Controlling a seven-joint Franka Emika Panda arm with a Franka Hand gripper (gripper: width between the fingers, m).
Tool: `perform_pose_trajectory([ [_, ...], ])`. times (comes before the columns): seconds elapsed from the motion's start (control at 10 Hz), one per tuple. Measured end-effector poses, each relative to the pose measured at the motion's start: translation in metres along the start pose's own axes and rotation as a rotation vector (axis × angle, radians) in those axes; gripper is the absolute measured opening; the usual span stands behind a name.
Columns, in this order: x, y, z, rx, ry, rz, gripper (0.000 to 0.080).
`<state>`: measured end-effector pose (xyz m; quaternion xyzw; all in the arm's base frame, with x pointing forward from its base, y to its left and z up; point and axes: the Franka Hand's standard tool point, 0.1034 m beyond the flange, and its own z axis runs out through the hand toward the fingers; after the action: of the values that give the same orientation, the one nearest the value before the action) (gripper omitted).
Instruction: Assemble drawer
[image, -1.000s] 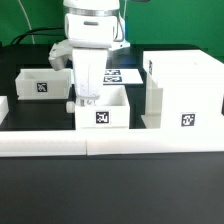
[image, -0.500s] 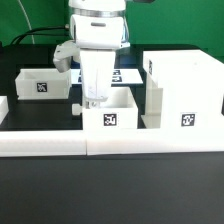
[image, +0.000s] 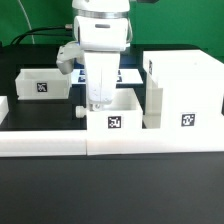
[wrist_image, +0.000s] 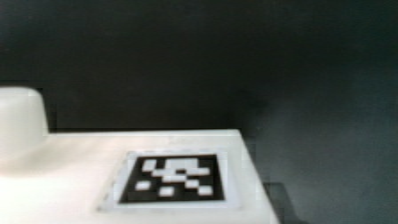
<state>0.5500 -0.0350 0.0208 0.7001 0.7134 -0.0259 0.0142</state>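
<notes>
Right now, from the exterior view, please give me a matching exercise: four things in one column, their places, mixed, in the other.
1 tall shell
2 marker board
3 gripper
4 white bars

A along the front
B over a tray
C exterior view's right
D behind the arm

Pairs: 1-C, 2-D, 3-B, 4-A

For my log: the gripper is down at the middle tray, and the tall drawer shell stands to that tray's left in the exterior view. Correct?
No. The exterior view shows the drawer shell to the middle tray's right; the gripper is at that tray.
</notes>
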Motion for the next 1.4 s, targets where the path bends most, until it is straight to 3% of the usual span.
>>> perform_pose_trajectory([
  [0.5, 0.012, 0.002, -0.001, 0.0, -0.008, -0.045, 0.0042],
  [0.6, 0.01, 0.001, -0.001, 0.004, -0.008, -0.041, 0.0042],
  [0.7, 0.009, -0.001, 0.0, 0.023, -0.009, -0.039, 0.0042],
  [1.4, 0.011, -0.003, 0.003, 0.031, -0.006, -0.041, 0.0042],
])
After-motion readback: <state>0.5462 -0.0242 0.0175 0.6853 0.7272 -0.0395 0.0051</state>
